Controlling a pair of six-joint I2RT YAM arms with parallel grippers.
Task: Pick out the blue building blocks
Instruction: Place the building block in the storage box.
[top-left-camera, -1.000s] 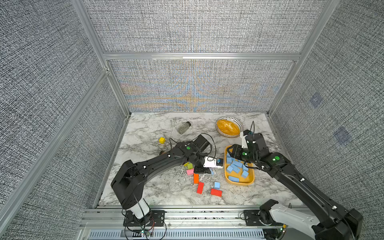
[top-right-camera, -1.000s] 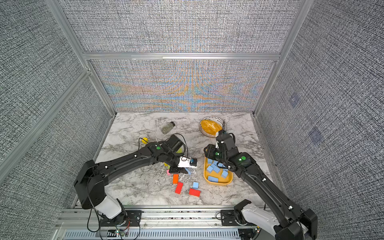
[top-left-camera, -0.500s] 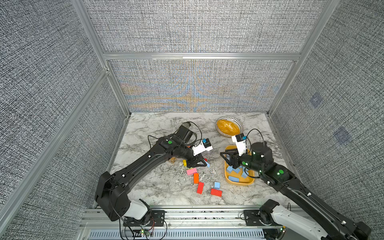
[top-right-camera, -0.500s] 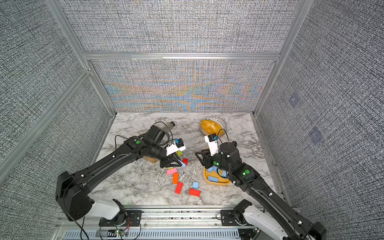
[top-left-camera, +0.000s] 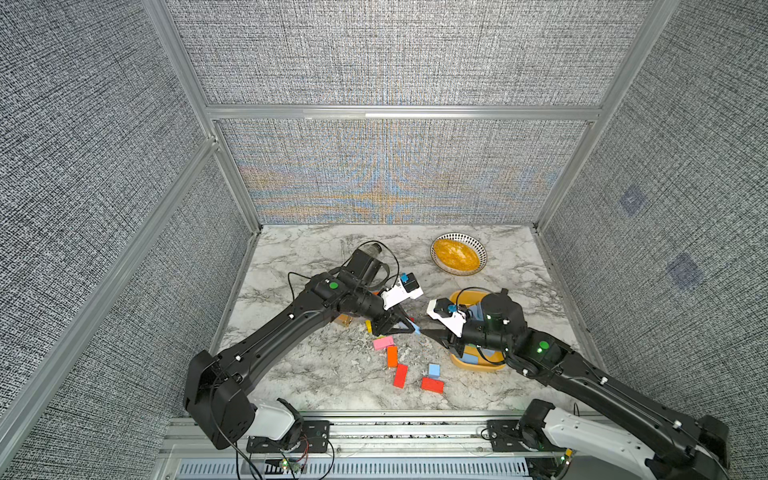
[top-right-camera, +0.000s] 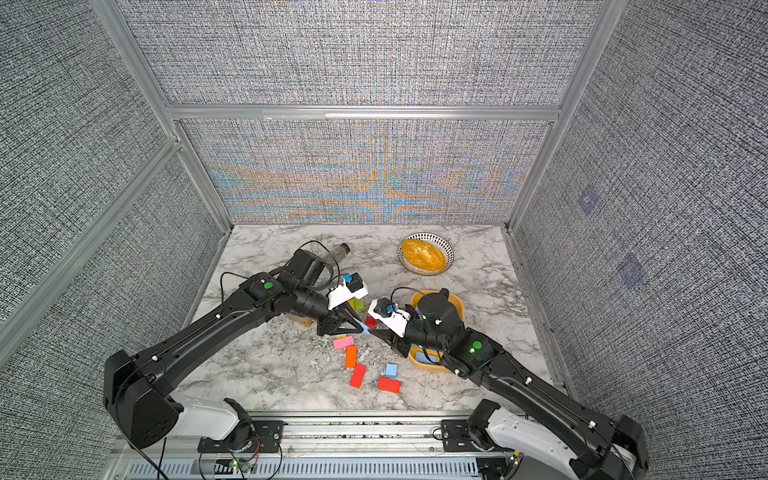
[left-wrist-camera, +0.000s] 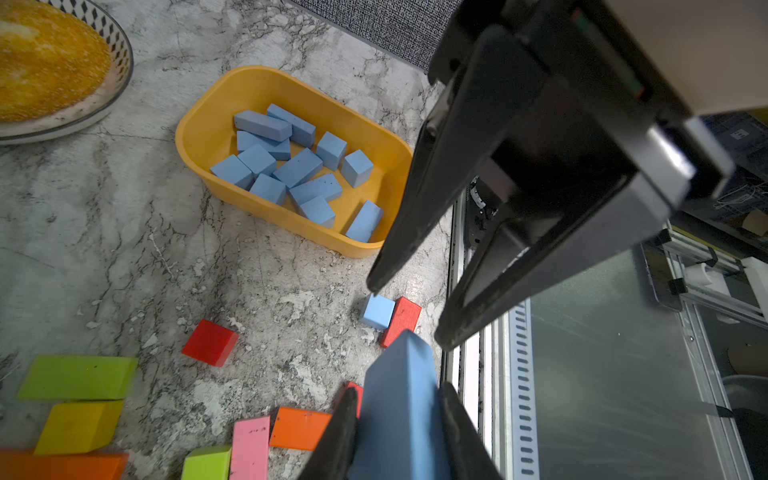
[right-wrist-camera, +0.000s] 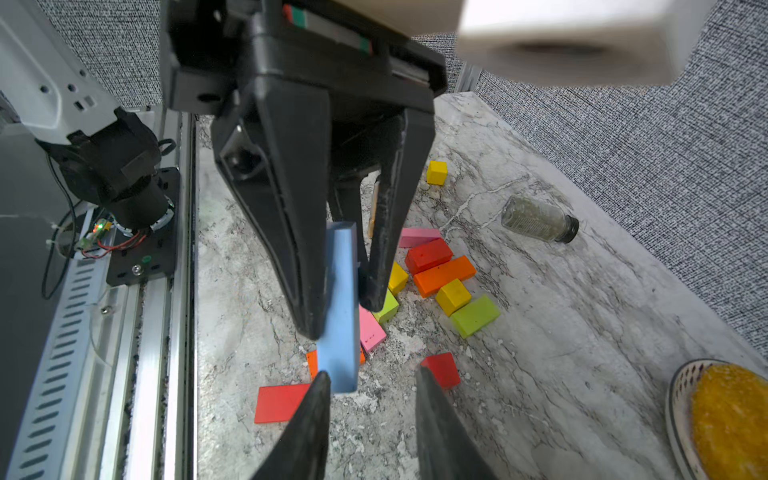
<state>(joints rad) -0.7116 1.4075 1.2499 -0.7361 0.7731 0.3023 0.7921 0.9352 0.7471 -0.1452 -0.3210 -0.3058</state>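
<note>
Sky-blue against black: the blue bar (right-wrist-camera: 340, 307) is clenched lengthwise in the left gripper (top-left-camera: 411, 328), with its free end jutting toward the right gripper (top-left-camera: 430, 333). The two meet tip to tip in the air above the middle of the marble table (top-left-camera: 316, 374). In the right wrist view the right gripper's jaws stand parted. One finger (right-wrist-camera: 316, 403) is at the bar's end and its partner is clear of it, so no second grasp exists yet.

Change: a second earlier the left gripper was low among the coloured blocks and the right gripper hung over the yellow tub (top-left-camera: 478, 365). Half a second earlier both were raised and apart. They have since converged, and the right jaws have been narrowing.

Reading: this looks like a hand-over, the left arm fetching and the right arm due to deposit. The right jaws probably need to close on the free end before the left lets go. If the left releases early, the bar would drop back among the rejects.

Task state: the tub, at 3 o'clock from the meeting point, holds a dozen or so blue blocks (left-wrist-camera: 299, 166). One blue cube (top-left-camera: 434, 369) lies loose at 5 o'clock, just beside a red block (left-wrist-camera: 401, 320). No other blue shows among the pieces from 6 round to 10 o'clock.
</note>
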